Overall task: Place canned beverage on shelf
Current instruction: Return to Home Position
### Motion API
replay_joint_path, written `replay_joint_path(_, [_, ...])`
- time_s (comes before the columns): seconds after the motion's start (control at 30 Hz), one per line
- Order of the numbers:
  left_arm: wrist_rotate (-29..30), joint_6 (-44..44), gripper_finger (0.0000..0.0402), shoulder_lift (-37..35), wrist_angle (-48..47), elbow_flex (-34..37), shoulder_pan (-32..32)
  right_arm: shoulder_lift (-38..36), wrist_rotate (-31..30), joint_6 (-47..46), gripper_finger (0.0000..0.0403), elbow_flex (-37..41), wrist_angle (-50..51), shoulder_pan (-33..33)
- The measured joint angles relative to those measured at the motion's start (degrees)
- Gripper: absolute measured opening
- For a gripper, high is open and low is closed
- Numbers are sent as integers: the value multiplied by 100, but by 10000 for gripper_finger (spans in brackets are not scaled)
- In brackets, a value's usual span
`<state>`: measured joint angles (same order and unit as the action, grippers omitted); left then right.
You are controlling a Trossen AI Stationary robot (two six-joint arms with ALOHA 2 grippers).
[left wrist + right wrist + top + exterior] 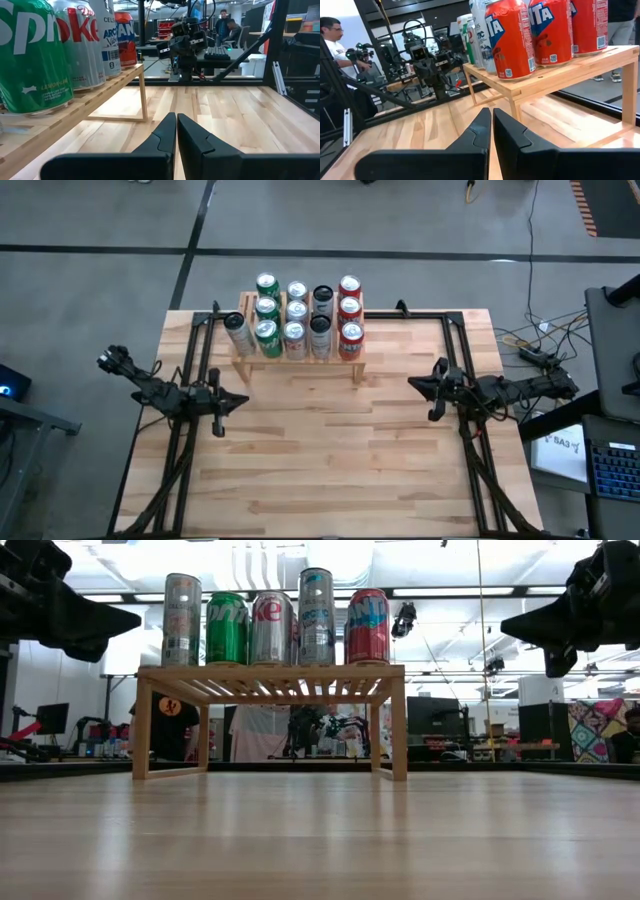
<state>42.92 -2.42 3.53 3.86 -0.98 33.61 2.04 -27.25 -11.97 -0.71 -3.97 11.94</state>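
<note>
Wooden shelf (270, 671) loaded with soda cans (268, 630), left hand (176, 116) and right hand (491, 111) pressed together, empty

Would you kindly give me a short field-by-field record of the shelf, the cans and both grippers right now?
support: low light-wood slatted shelf, at the plank table's far edge
load: green, silver and red-orange drink cans, upright in rows on the shelf
left gripper: shut, empty, apart from the shelf
right gripper: shut, empty, apart from the shelf
</note>
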Motion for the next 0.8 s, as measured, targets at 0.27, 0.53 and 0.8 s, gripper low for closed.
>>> replay_joint_path(0.27, [0,0,0,2,6,-6,0,0,15,2,9,0,9,0])
replay_joint_path(0.53, [0,0,0,53,11,-8,0,0,15,2,9,0,15,0])
replay_joint_path(0.8, [0,-1,0,66,13,-12,0,2,15,2,9,2,20,0])
